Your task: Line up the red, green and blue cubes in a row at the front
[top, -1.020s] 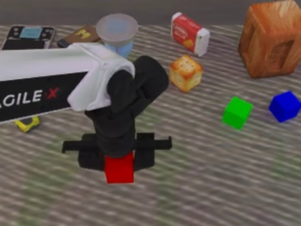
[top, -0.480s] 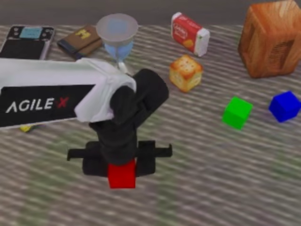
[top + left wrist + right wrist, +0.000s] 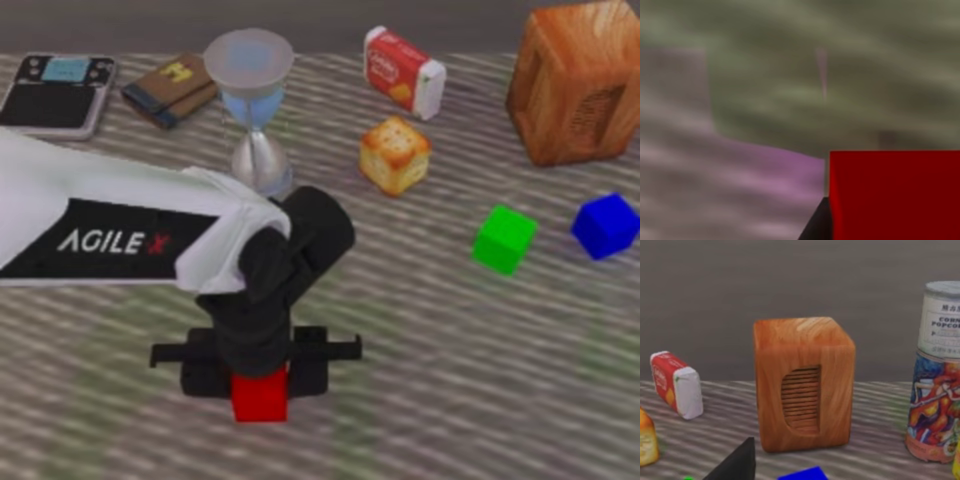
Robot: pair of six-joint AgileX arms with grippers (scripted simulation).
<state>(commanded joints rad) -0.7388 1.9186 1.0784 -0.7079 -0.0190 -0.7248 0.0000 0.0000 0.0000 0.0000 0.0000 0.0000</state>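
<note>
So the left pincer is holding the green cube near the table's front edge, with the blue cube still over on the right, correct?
Not quite: the left pincer holds the red cube, as the top view shows. The green cube sits free on the right, beside the blue cube.

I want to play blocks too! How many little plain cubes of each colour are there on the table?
Red cube, in the left pincer: 1
Green cube: 1
Blue cube: 1
Total: 3
</note>
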